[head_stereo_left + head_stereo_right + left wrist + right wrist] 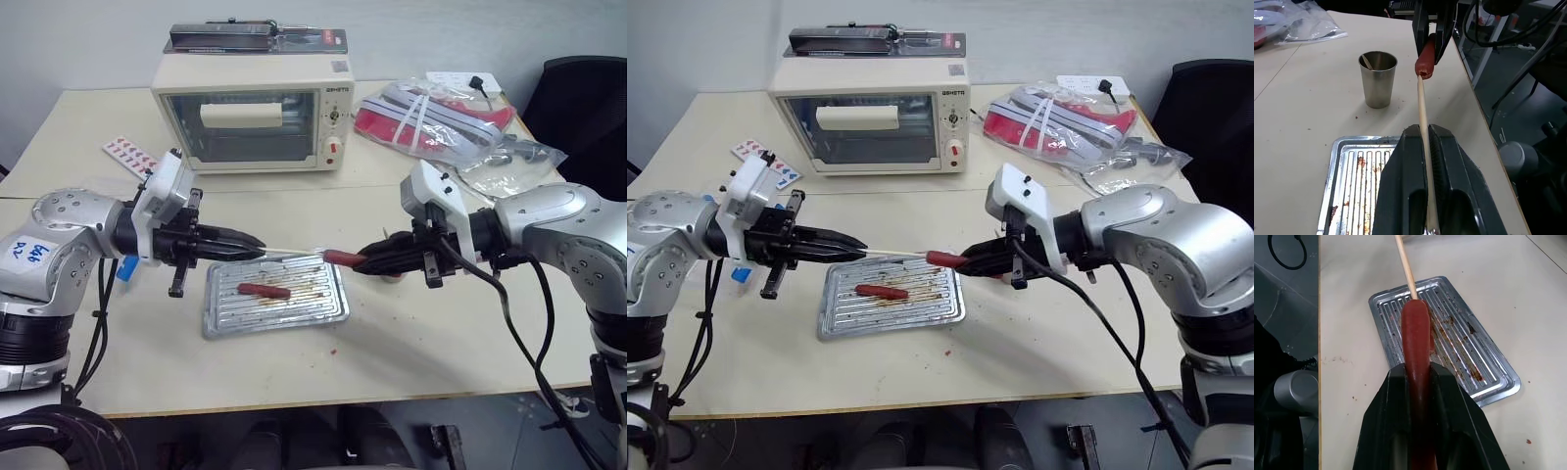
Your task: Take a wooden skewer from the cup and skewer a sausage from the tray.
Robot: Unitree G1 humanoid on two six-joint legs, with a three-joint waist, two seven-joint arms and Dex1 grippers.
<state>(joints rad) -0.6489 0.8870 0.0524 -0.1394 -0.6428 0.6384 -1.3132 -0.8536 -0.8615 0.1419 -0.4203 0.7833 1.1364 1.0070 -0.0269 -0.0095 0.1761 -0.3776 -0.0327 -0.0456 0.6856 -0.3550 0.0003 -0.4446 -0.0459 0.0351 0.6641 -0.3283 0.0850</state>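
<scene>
A robot test space set up in an office-like room, not a real kitchen; pale plain tables (411, 343) pushed together against a bare grey wall; a cream toaster oven (250, 113) sits beside bagged items (436, 117) and a black office chair (583, 98); loose cables (1508, 29) hang beyond the table edge.
</scene>
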